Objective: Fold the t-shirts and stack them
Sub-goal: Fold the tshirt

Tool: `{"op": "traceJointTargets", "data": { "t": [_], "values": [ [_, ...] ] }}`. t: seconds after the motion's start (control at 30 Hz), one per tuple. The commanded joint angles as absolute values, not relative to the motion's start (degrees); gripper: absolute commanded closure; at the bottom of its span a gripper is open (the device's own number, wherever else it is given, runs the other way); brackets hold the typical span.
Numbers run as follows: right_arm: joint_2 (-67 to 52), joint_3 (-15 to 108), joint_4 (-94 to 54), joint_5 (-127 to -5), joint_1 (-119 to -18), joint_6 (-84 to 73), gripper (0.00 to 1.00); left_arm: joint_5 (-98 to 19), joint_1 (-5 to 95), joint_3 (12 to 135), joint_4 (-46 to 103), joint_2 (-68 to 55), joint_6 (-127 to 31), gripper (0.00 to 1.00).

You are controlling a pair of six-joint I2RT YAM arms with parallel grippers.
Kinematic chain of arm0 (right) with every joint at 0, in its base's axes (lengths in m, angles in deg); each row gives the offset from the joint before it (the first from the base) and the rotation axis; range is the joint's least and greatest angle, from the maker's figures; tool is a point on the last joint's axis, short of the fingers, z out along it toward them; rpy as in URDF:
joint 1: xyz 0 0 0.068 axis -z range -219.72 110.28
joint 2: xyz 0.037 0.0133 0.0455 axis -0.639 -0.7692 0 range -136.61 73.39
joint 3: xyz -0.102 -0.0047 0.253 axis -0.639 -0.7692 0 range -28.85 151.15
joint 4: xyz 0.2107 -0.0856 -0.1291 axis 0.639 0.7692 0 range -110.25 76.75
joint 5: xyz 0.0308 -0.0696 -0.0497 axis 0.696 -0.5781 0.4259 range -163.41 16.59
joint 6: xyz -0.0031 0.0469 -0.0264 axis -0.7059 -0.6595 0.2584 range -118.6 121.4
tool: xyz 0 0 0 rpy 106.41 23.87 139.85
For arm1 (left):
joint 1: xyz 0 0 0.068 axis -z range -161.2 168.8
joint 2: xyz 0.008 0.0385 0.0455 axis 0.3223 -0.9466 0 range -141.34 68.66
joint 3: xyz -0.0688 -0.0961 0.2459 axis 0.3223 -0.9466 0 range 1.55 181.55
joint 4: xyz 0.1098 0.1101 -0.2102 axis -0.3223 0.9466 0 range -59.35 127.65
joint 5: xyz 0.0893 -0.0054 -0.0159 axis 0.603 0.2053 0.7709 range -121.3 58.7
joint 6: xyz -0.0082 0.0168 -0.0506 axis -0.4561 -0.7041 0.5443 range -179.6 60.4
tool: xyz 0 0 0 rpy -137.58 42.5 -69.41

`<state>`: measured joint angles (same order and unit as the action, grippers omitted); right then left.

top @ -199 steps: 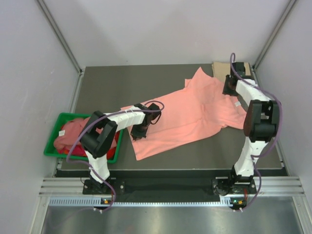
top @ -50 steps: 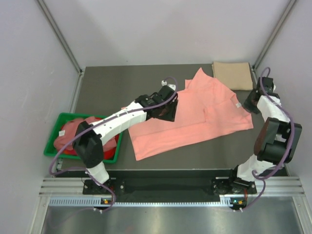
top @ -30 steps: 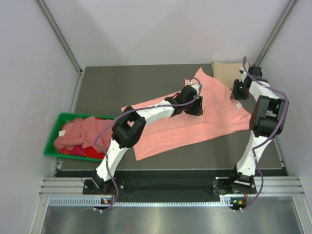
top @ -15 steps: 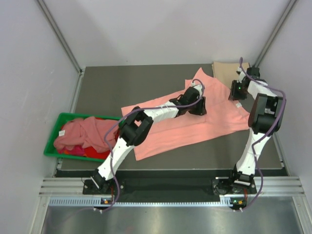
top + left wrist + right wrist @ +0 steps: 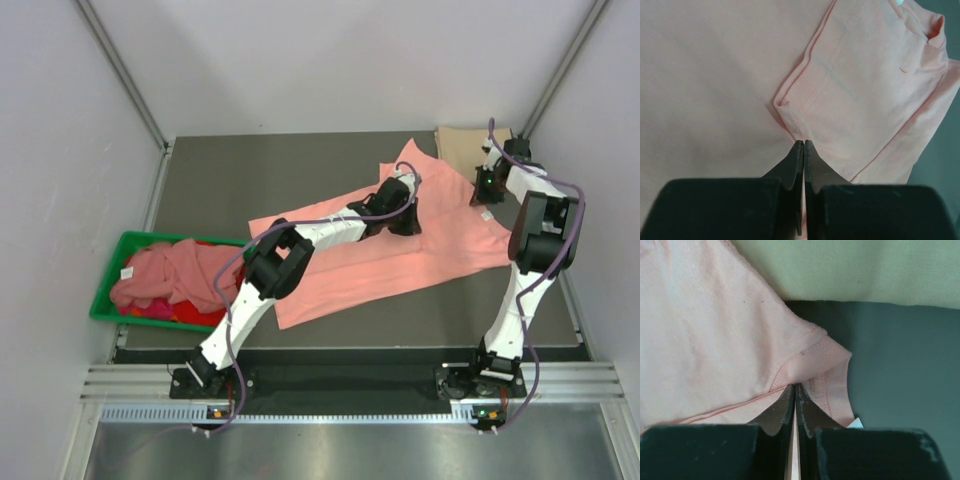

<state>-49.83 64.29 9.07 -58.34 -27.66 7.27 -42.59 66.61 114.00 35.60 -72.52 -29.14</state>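
A salmon-pink t-shirt [image 5: 380,255] lies spread across the dark table, one side partly folded over. My left gripper [image 5: 405,222] is shut on a pinch of its cloth by a sleeve seam [image 5: 801,142]. My right gripper [image 5: 484,190] is shut on the shirt's collar edge [image 5: 795,386] at the far right. A folded tan-beige t-shirt [image 5: 465,146] lies at the table's far right corner, and shows beyond the collar in the right wrist view [image 5: 850,270]. More pink and red shirts [image 5: 165,275] are heaped in the bin.
A green plastic bin [image 5: 112,296] stands at the table's left edge. The grey table [image 5: 260,175] has walls and frame posts on three sides. The left arm reaches diagonally over the shirt.
The left arm has stretched from the shirt's lower left to its sleeve area and pinched the cloth. The right gripper came back to the collar and shut on it. In the last half second little moved.
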Motion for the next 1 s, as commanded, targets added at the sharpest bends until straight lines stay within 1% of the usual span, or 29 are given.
{"op": "traceJointTargets", "data": {
  "t": [0.0,0.13,0.17,0.23,0.27,0.33,0.37,0.4,0.43,0.5,0.67,0.97],
  "values": [
    [-48.34,65.54,7.34,-58.46,-28.47,7.55,1.0,-45.27,66.44,116.34,31.44,-72.93,-28.22,1.0],
    [-46.58,65.02,6.99,-59.6,-28.47,5.88,1.0,-45.01,66.53,116.43,32.14,-72.49,-27.52,1.0],
    [-46.23,65.02,6.91,-59.95,-28.47,5.62,0.99,-44.75,66.53,116.34,32.23,-72.32,-27.43,1.0],
    [-46.23,65.54,7.52,-60.4,-28.55,5.27,0.9,-44.4,66.52,116.16,32.49,-71.7,-27.6,1.0],
    [-46.4,65.98,8.04,-60.4,-28.55,5.53,0.82,-44.31,66.44,116.16,32.67,-71.52,-27.78,1.0],
    [-46.14,65.81,8.84,-60.57,-28.55,6.32,0.79,-42.74,66.52,116.34,33.02,-71.35,-28.13,1.0],
    [-45.62,65.63,8.66,-60.57,-28.64,6.49,0.78,-42.12,66.44,116.42,33.63,-71.43,-28.13,0.97],
    [-45.44,65.37,8.23,-60.57,-28.64,6.76,0.78,-41.59,66.35,116.43,33.72,-71.43,-28.13,0.91],
    [-45.26,65.28,8.31,-60.57,-28.64,6.85,0.78,-40.89,66.35,116.51,33.81,-71.78,-28.13,0.78],
    [-45.09,65.37,7.96,-60.49,-28.73,6.93,0.77,-40.45,66.09,117.3,34.86,-72.14,-27.96,0.72],
    [-45.96,66.42,8.49,-60.48,-29.43,7.55,0.74,-39.74,65.82,118.36,36.62,-73.54,-27.96,0.65],
    [-47.37,66.78,9.72,-61.8,-30.05,8.52,0.74,-43.87,65.82,120.91,36.1,-76.97,-26.46,0.64]
  ]
}}
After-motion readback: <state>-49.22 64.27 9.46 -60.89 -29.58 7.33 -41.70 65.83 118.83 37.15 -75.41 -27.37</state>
